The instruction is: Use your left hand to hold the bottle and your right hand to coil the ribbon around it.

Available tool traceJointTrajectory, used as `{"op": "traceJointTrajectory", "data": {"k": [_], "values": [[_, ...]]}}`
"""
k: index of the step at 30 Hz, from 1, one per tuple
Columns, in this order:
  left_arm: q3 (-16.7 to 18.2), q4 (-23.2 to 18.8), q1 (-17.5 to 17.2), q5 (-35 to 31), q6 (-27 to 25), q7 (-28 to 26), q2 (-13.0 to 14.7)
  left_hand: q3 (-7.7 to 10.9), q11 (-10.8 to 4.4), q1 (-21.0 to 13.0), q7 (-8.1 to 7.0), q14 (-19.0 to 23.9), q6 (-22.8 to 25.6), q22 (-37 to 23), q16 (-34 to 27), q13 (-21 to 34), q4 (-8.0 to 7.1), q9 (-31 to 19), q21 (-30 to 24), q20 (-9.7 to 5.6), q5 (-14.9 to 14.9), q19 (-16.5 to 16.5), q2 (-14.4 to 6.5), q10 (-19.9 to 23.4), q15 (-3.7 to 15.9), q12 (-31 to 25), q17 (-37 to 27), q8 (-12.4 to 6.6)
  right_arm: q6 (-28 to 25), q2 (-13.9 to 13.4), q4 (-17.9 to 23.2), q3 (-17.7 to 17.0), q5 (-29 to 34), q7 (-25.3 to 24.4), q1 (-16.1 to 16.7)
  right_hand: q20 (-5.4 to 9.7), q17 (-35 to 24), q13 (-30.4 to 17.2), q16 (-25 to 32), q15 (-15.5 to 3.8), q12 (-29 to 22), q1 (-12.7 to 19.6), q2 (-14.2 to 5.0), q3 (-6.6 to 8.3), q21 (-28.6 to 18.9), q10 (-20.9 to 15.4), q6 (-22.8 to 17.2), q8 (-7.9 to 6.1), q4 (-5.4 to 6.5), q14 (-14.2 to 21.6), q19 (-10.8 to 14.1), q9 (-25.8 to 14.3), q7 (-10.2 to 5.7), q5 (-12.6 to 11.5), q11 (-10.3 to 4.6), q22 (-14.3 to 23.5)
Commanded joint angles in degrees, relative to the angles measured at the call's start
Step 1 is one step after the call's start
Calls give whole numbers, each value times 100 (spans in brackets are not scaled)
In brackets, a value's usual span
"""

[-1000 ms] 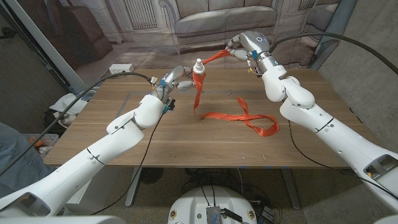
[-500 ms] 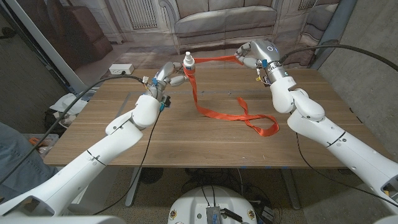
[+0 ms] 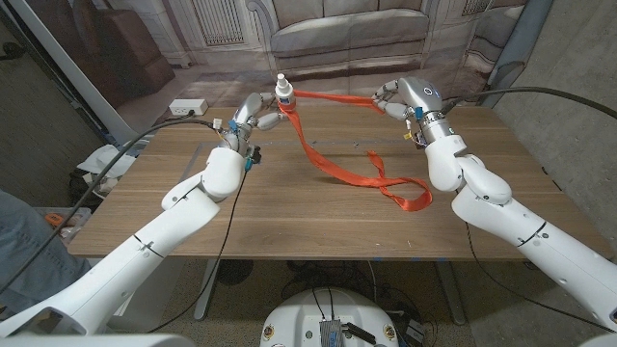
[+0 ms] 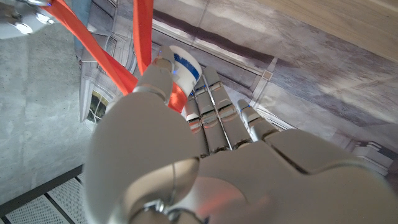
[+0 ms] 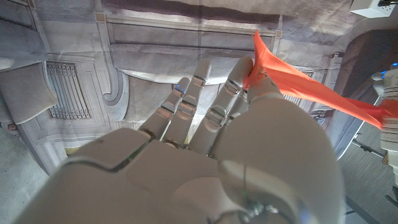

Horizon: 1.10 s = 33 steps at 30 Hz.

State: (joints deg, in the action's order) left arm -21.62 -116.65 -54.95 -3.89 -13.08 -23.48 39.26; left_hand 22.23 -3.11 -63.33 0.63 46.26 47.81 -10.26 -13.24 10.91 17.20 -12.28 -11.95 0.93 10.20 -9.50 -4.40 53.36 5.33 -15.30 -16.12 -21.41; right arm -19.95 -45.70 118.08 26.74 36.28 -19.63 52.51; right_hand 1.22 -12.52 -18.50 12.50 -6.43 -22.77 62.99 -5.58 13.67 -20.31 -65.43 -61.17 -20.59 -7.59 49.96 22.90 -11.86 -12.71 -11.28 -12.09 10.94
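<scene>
Left hand (image 3: 253,113) clamped around small white plastic bottle (image 3: 282,92), fingers closed on its body, lifted clear of light wooden table (image 3: 289,222) at roughly eleven o'clock of the tabletop, near its far edge. In left wrist view, fingers (image 4: 211,112) wrapped against bottle (image 4: 183,67), long orange fabric ribbon (image 4: 142,31) running beside it. Held aloft and upright, probably so ribbon can pass all the way around without snagging on wood.

Right hand (image 3: 405,96) at about one o'clock, pinching orange ribbon (image 3: 333,97) between thumb and fingers; other fingers (image 5: 186,106) spread apart and extended in right wrist view, ribbon (image 5: 292,78) trailing off from pinch. Span between hand and bottle taut and nearly level, likely tension to keep each turn snug.

Rest of ribbon dropping from bottle toward table centre, ending in slack loop near four o'clock. Plenty of length unwound; coiling judged early.
</scene>
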Motion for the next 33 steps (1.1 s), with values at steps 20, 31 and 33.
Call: {"op": "traceJointTrajectory", "data": {"k": [20, 31, 33], "values": [[-358, 517, 915, 421, -1005, -149, -425, 960, -557, -76, -87, 81, 732, -26, -36, 2591, -924, -431, -16, 60, 36, -40, -130, 587, 170, -911, -28, -321, 802, -425, 893, -345, -256, -145, 1199, -52, 18, -58, -20, -579, -48, -18, -26, 31, 43, -67, -81, -37, -15, 76, 29, -7, 8, -39, 6, -3], [-705, 546, 1218, 294, -1326, -86, -413, 969, -539, -83, -56, 99, 723, -27, -35, 2597, -918, -440, -20, 79, 37, -53, -129, 588, 118, -915, -24, -330, 1679, -405, 902, 47, -87, 260, 888, -62, 27, -72, -29, -574, -50, -17, -13, 34, 51, -76, -90, -37, -18, 80, 42, -6, 7, -41, 5, -3], [-755, 534, 1251, 282, -1345, -36, -389, 972, -543, -91, -54, 111, 726, -27, -37, 2601, -911, -443, -21, 77, 38, -56, -124, 587, 108, -917, -22, -334, 1877, -384, 886, 136, 1, 362, 758, -63, 30, -74, -33, -571, -50, -20, -6, 32, 53, -75, -92, -37, -18, 76, 44, -5, 7, -40, 5, -3]]}}
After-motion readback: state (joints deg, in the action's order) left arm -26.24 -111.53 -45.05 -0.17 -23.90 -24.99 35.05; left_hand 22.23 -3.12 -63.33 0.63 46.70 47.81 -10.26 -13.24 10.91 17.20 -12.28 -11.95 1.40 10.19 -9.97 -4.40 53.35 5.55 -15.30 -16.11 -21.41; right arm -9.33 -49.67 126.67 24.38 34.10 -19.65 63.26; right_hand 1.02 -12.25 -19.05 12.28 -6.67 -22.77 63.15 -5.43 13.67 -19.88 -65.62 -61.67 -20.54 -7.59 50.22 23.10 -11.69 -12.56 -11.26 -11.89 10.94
